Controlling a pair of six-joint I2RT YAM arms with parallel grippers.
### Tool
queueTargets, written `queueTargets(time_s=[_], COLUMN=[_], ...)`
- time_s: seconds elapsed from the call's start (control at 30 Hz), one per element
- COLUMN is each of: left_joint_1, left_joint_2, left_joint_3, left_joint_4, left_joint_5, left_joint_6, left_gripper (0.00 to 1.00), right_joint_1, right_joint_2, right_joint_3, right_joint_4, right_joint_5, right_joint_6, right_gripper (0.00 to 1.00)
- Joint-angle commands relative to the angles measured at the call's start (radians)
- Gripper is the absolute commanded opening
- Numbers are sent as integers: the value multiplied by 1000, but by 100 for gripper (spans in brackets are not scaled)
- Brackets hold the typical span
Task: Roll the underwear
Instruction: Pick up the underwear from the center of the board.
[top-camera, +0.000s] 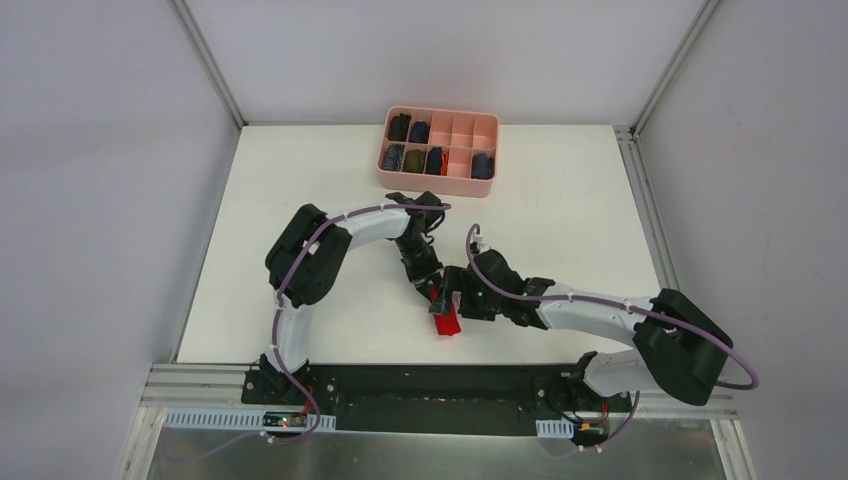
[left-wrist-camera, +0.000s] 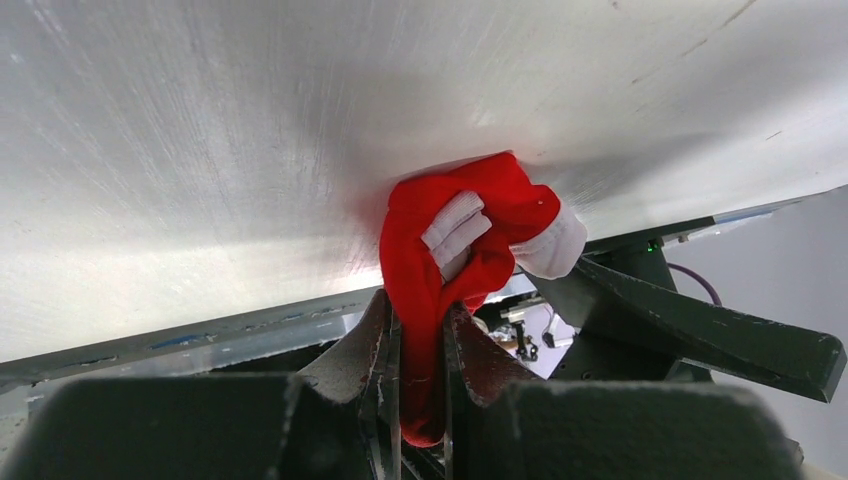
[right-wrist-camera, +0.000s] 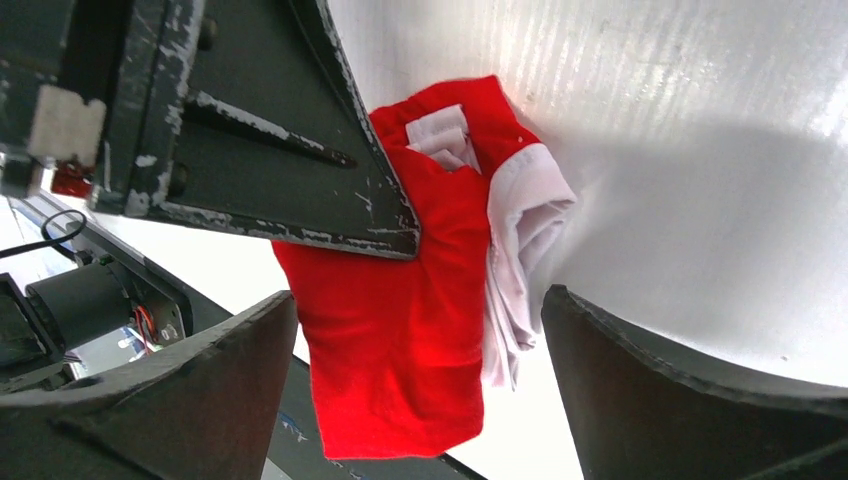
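The red underwear (top-camera: 446, 320) with a white band lies bunched near the table's front edge. In the left wrist view the underwear (left-wrist-camera: 440, 270) runs down between my left fingers, and my left gripper (left-wrist-camera: 420, 360) is shut on its red cloth. In the top view my left gripper (top-camera: 433, 290) sits at the garment's far end. My right gripper (top-camera: 462, 300) is right beside it. In the right wrist view my right gripper (right-wrist-camera: 415, 350) is open, its fingers either side of the underwear (right-wrist-camera: 400, 320) without touching it, and the left gripper's dark finger (right-wrist-camera: 280, 150) overlaps the cloth.
A pink divided tray (top-camera: 439, 181) stands at the back of the white table (top-camera: 300, 200), holding several dark rolled garments (top-camera: 420, 130). The black rail at the table's front edge (top-camera: 440, 385) lies just below the underwear. Both arms crowd the middle front.
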Motion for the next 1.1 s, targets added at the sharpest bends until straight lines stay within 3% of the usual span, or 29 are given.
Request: queueTargets(time_s=[0.0,0.17,0.37,0.47,0.77,0.83,0.87,0.97,1.07], left_joint_1=[-1,-2,-1,-2,-1,-1,-2,-2,-2], left_joint_2=[-3,-7,-11,-13,-22,-24,-25,-27,-30], left_joint_3=[-23,-19,-22,-24,-30,-31,-33,-35,-38], left_joint_4=[11,11,11,11,11,11,11,10,11], left_joint_5=[-99,-103,-103,-104,-107,-107,-108,-109,-112], left_joint_6=[-8,-9,-9,-9,-7,-6,-6,-4,-4], left_gripper=[0,0,0,0,0,0,0,0,0], right_joint_1=[10,15,15,14,-1,-8,-10,-17,-35], right_joint_2=[53,53,14,-5,-34,-33,-32,-38,-62], right_joint_3=[8,2,-25,-37,-78,-84,-86,-95,-126], right_joint_4=[-3,5,-4,-8,19,35,43,53,81], right_joint_5=[-7,10,51,77,70,31,16,1,-12], right_joint_6=[17,25,52,61,86,87,87,96,117], right_gripper=[94,84,58,49,50,78,81,82,74])
